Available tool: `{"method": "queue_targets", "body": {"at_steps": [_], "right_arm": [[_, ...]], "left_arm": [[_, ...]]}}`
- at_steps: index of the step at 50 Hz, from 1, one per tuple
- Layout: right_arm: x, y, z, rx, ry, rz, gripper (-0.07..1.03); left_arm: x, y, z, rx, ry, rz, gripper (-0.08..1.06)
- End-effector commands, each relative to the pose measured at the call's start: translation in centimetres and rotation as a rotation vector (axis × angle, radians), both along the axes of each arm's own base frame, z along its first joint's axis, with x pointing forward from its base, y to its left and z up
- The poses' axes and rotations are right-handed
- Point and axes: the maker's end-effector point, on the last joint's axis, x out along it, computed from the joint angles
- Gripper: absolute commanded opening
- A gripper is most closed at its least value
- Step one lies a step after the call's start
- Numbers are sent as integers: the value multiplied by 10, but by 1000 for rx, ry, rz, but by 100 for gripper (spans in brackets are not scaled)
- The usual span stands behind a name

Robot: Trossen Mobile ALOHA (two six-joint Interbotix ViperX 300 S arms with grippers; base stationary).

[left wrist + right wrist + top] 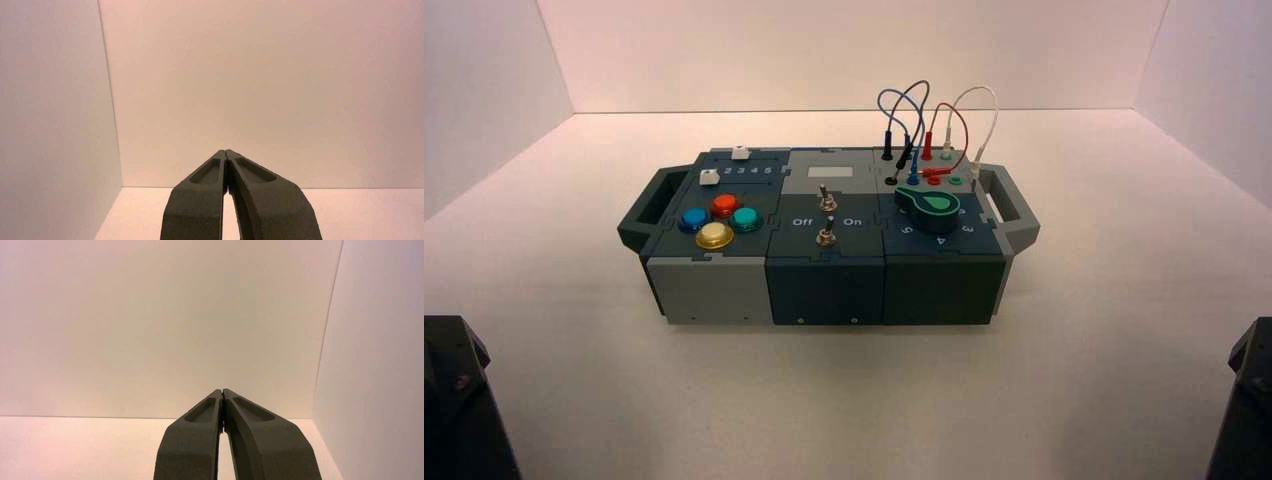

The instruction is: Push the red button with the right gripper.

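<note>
Held jaws of black, tapering right gripper (pixel 222 391) narrow, tips together, at near right of pale worktop (pixel 844 400). Parked black left gripper (pixel 225 151) near left, jaws likewise. Saw round, glossy red button (pixel 725 205) on left part of grey-and-dark box (pixel 824 285), behind yellow button (pixel 714 236).

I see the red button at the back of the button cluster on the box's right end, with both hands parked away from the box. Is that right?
Not quite: the high view shows the red button on the box's left end, not the right.
</note>
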Motion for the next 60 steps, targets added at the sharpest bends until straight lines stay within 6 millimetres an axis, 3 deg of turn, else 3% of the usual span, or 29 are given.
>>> {"method": "queue_targets", "body": {"at_steps": [1, 16, 28, 60], "right_arm": [[3, 0, 15, 6, -35, 2, -2], [2, 4, 14, 16, -33, 14, -2], [1, 20, 8, 16, 15, 78, -2], [1, 88, -11, 19, 315, 316, -2]], "left_arm": [[3, -1, 9, 9, -20, -3, -3], [2, -3, 9, 7, -11, -13, -3], [3, -18, -2, 7, 86, -71, -3], [-10, -62, -34, 53, 613, -244, -3]]}}
